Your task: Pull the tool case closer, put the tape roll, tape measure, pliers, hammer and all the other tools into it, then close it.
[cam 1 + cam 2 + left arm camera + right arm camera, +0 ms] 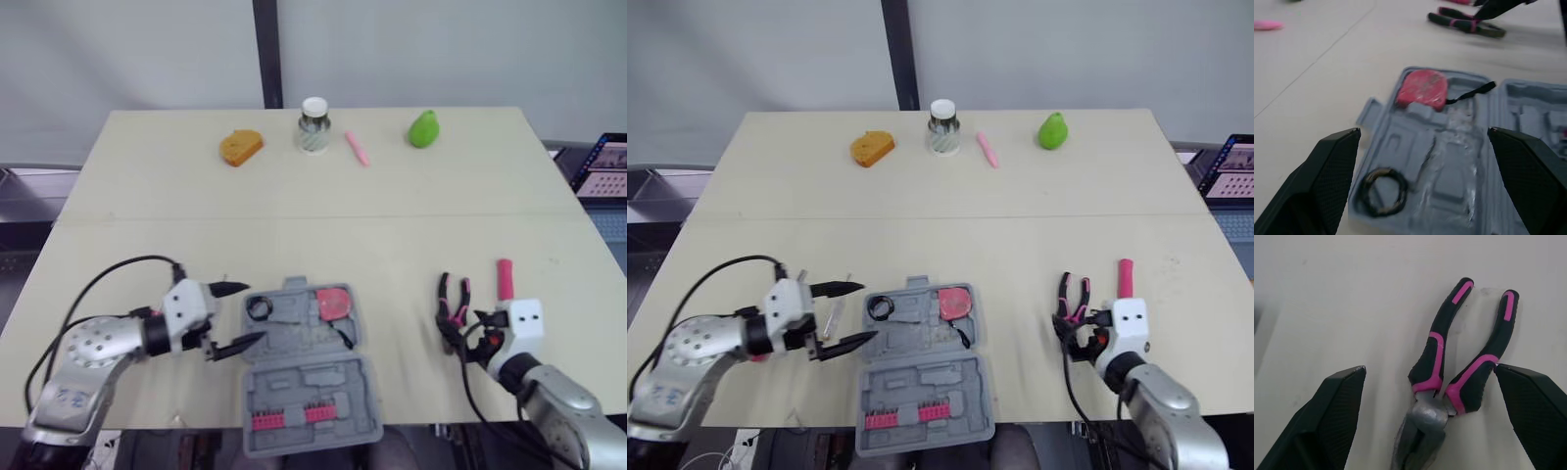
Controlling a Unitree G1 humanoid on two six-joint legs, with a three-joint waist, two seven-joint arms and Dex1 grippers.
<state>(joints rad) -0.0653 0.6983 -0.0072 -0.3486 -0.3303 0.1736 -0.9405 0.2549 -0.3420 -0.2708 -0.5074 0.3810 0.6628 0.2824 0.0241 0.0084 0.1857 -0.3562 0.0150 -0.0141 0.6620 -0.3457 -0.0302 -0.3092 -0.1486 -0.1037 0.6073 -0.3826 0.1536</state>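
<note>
- My left pincer (865, 311) is spread wide and holds nothing. Its fingertips sit at the left edge of the tool case (313, 377), just beside the tape roll; they are well above the table and do not touch the case.
- The grey tool case lies open and flat on the table (294, 215) near my edge, between my two arms.
- In the far half of the case, the black tape roll (259, 308) lies in the left corner. The red tape measure (333, 302) sits in the right corner, its black strap trailing across the tray.
- The near half of the case holds a row of pink bits (294, 416).
- The pliers (453, 302) lie flat on the table, well to the right of the case. Their black-and-pink handles are splayed and point away from me.
- My right pincer (1430, 367) is also wide open and empty, with one finger on each side of the pliers, neither clearly touching them.
- A pink-handled tool (505, 279) lies just right of the pliers, its near end hidden behind my right wrist.
- Along the far edge stand an orange sponge (240, 147), a white-capped jar (313, 125), a pink pen (357, 148) and a green pear (423, 128).
</note>
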